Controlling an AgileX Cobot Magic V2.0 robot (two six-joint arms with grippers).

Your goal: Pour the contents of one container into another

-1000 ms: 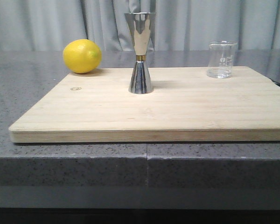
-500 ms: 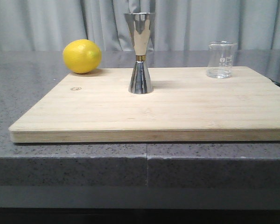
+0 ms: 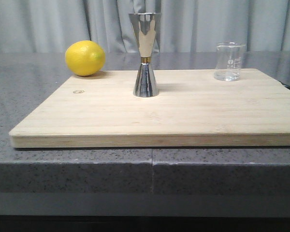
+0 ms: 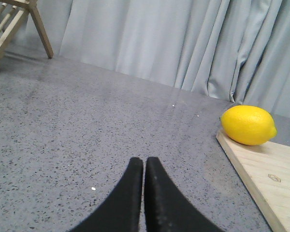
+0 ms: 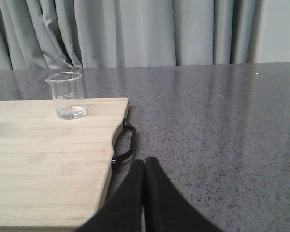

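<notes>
The small clear glass beaker (image 3: 229,61) stands upright near the far right corner of the wooden cutting board (image 3: 159,116), faint white printed marks on its wall and a shallow layer of clear liquid at the bottom. In the right wrist view its pouring lip juts sideways from the rim, away from the board's black handle (image 5: 126,143). Well apart from it, near the middle of the board, stands the steel jigger (image 3: 145,54), an hourglass with a thin gold band at the waist, long axis straight up, wide mouth on top, taller than the beaker. A lemon (image 3: 85,58) sits at the board's far left corner.

Neither arm shows from the front. The left gripper (image 4: 144,164) appears only in its own wrist view, black fingers pressed together with nothing between them, low over the grey speckled countertop (image 4: 87,125) beside the board. The right gripper (image 5: 144,166) is likewise closed and empty, over the counter just off the board's handle edge.
</notes>
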